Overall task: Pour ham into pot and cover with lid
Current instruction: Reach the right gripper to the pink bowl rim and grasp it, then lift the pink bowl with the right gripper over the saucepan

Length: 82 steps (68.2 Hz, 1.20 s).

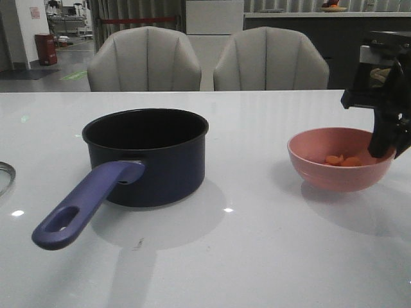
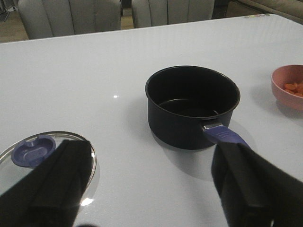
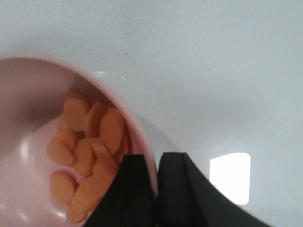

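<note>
Nearest the front camera, the pot's long purple-blue handle [image 1: 83, 205] reaches toward the viewer and slightly left, its oval hole at the near end. That pot [image 1: 146, 156] is a dark navy round saucepan with a matte black inside, standing upright and uncovered on the glossy white table [image 1: 257, 256], left of centre. Well to its right sits a smooth pink round bowl [image 1: 339, 160] holding the ham [image 3: 87, 151], flat orange-pink slices heaped against one wall; from the front only a few pieces show over the rim. At the bowl's right side, the right gripper [image 3: 156, 189] has its two black fingers pinched on the rim, one inside and one outside the wall. At the table's far left edge lies the lid [image 2: 28, 151], clear glass with a steel rim and a flared purple-blue knob, flat on the surface; the front view cuts off nearly all of it. Blurred and partly covering the lid, the left gripper [image 2: 147, 189] hangs above the table with jaws spread wide, holding nothing. Two grey padded chairs [image 1: 144, 59] stand behind the table.
</note>
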{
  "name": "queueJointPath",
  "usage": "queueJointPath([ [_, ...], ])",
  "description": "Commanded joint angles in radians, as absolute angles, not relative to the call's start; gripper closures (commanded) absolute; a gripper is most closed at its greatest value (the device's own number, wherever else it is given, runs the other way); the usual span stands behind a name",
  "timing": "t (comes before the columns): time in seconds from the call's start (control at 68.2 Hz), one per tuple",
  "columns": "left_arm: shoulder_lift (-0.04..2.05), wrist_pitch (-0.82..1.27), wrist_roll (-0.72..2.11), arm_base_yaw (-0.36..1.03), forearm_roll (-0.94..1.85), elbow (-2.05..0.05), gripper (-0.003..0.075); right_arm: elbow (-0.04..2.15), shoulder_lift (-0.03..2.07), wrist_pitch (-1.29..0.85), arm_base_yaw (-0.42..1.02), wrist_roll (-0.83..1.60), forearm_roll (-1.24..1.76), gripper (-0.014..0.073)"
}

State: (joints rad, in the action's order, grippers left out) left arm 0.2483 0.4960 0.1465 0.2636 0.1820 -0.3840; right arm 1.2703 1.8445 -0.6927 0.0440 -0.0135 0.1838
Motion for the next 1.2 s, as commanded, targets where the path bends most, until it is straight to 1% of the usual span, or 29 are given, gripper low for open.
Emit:
queueJointPath([
  [0.0,0.256,0.426,0.146,0.261,0.190,-0.412,0.0167,1.339,1.760,-0.687,0.039,0.023,0.208,0.0458],
  [0.088,0.256,0.426,0.146,0.261,0.190,-0.412,0.0167,1.369,1.732,-0.675,0.038,0.047,0.223,0.0457],
  [0.176,0.256,0.426,0.146,0.261,0.190,-0.412,0.0167,1.395,1.713,-0.673,0.038,0.049,0.309,0.0457],
  [0.264,0.256,0.426,0.146,0.261,0.190,-0.412,0.0167,1.448,1.705,-0.729,0.053,0.154,0.410,0.0457],
  [0.366,0.256,0.426,0.146,0.261,0.190,-0.412,0.0167,1.522,1.704,-0.803,0.126,0.262,0.462,0.0457],
  [0.528,0.256,0.426,0.146,0.261,0.190,-0.412,0.0167,1.619,1.704,-0.784,0.288,0.262,0.462,0.0457],
  [0.704,0.256,0.426,0.146,0.261,0.190,-0.412,0.0167,1.682,1.725,-0.680,0.440,0.220,0.432,0.0457],
  [0.923,0.256,0.426,0.146,0.261,0.190,-0.412,0.0167,1.691,1.764,-0.499,0.524,0.194,0.291,0.0457],
  [1.07,0.256,0.426,0.146,0.261,0.190,-0.412,0.0167,1.643,1.762,-0.286,0.567,0.194,0.184,0.0457],
  [1.187,0.256,0.426,0.146,0.261,0.190,-0.412,0.0167,1.534,1.734,-0.034,0.586,0.194,0.151,0.0457],
])
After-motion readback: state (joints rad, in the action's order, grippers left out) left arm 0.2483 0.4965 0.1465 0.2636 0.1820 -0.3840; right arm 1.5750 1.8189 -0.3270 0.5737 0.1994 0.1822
